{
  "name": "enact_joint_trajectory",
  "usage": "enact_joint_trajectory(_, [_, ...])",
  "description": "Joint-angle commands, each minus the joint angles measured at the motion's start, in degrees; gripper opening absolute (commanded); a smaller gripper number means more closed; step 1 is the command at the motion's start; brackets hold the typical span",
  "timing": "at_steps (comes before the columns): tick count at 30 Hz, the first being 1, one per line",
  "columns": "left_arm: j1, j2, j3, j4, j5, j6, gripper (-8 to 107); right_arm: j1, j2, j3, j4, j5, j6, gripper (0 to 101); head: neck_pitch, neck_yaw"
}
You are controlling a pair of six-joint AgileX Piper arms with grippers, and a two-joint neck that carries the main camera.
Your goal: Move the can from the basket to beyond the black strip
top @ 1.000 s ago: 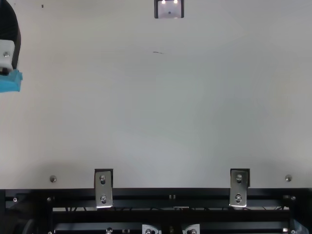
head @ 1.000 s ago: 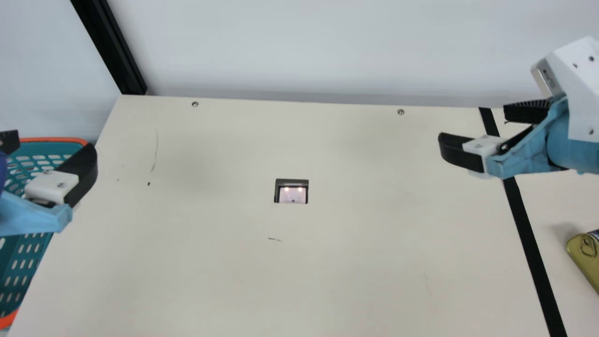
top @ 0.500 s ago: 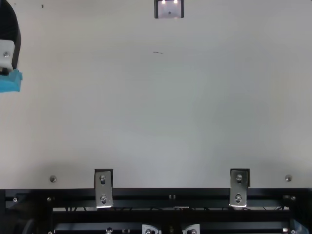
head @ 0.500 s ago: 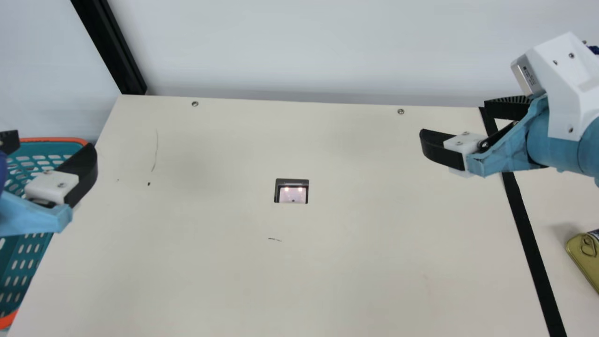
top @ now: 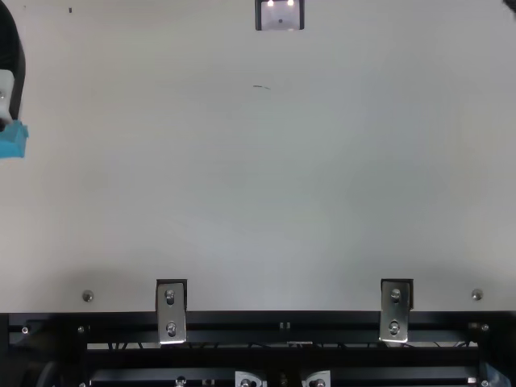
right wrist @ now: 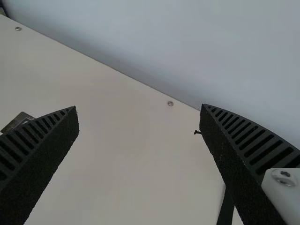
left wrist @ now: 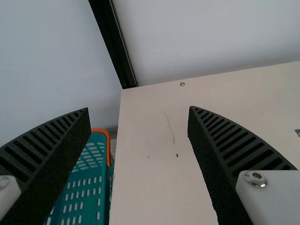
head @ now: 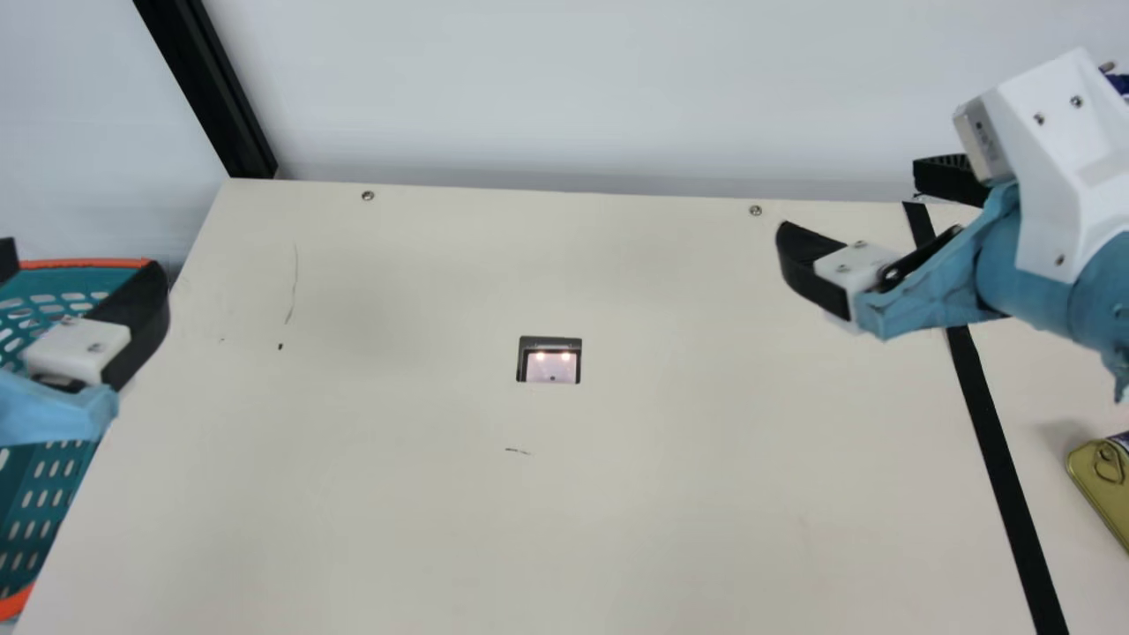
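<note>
In the main view, my left gripper point(head: 72, 278) is open over the teal basket point(head: 48, 507) with the orange rim, at the left edge. The left wrist view has that basket point(left wrist: 84, 192) behind the spread fingers of my left gripper point(left wrist: 139, 109). A gold can point(head: 1102, 485) with a pull tab lies at the right edge of the main view, to the right of the black strip point(head: 997, 441). My right gripper point(head: 848, 205) hangs open and holds nothing above the strip's far end. In its wrist view, the right gripper point(right wrist: 138, 107) has its fingers wide apart near the strip point(right wrist: 226, 208).
A small metal-framed fitting point(head: 549, 362) is set in the middle of the cream table point(head: 397, 494). A black post point(head: 212, 97) stands at the back left corner, by the pale wall. Metal brackets point(top: 171, 314) line the table's near edge in the top view.
My right gripper has moved left in the main view, its fingers tipping a little upward. My left gripper has shifted slightly left over the basket. The can has stayed where it was.
</note>
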Motion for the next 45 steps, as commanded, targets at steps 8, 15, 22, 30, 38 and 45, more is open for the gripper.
enact_joint_trajectory(8, [-0.4, -6.0, 2.5, 0.5, -0.5, -1.7, 90, 5.2, -12.7, 14.0, 3.8, -8.8, -1.4, 101, 0.0, 0.6])
enact_joint_trajectory(15, [-1.2, -12.6, 4.9, 0.6, 0.8, -2.8, 90, 6.2, -21.7, 21.4, 4.9, -8.5, -0.8, 101, 0.0, 0.6])
enact_joint_trajectory(22, [-2.1, -20.3, 8.1, 0.6, 3.4, -3.2, 90, 5.1, -29.9, 27.5, 4.4, -7.9, 0.1, 101, 0.0, 0.6])
enact_joint_trajectory(30, [-2.8, -28.1, 11.2, -2.1, 7.0, -1.2, 90, 4.2, -38.8, 33.6, 1.7, -7.2, 3.2, 101, 0.0, 0.6])
enact_joint_trajectory(38, [-1.9, -35.6, 14.6, -7.6, 11.1, 3.6, 90, 4.0, -46.9, 39.7, -3.3, -6.8, 8.3, 101, 0.0, 0.6])
enact_joint_trajectory(45, [0.2, -41.3, 17.0, -13.2, 14.8, 8.9, 90, 3.8, -53.4, 43.8, -8.6, -6.6, 13.6, 101, 0.0, 0.6])
